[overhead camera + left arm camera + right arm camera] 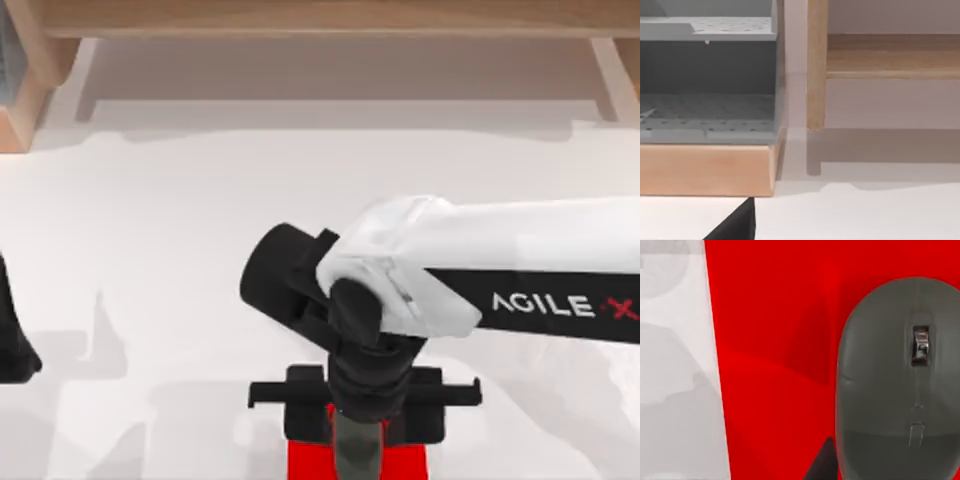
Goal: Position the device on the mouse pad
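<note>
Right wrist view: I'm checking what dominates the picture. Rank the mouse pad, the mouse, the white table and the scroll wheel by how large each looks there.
1. mouse pad
2. mouse, which sits nearer the camera, so its look is inflated
3. table
4. scroll wheel

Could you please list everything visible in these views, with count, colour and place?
mouse: one, grey with a scroll wheel, over the mouse pad beneath the right arm's wrist.
mouse pad: one, bright red, at the near edge of the table under the right arm.
table: one, white, spanning the top view.
wooden shelf frame: one, light wood, along the far side of the table.
grey perforated rack: one, grey, at the far left on a wooden base.
right gripper: one, black, above the pad with the mouse.
left arm: one, black, parked at the table's left edge.
</note>
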Robot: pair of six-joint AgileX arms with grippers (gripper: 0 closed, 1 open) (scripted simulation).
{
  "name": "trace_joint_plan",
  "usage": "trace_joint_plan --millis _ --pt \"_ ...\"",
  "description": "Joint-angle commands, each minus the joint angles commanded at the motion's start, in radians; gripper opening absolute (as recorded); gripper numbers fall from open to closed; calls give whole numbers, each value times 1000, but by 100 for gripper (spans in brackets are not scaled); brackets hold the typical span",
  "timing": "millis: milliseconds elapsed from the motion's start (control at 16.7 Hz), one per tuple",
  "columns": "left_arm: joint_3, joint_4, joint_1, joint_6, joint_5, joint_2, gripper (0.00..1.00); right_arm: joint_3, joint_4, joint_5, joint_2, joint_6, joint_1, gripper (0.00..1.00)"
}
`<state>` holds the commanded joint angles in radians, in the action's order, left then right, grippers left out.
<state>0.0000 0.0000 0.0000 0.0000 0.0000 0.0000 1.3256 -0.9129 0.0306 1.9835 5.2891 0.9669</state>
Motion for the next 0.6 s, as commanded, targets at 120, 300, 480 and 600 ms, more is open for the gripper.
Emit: trace_joint_plan --millis 120,300,480,600 --pt "0 0 0 0 0 0 100 0 0 0 0 0 0 83" --pt "0 0 0 0 0 0 100 0 0 0 0 0 0 100" --pt "0 0 0 0 0 0 100 0 0 0 0 0 0 100" --pt "0 0 0 0 0 0 100 0 0 0 0 0 0 100"
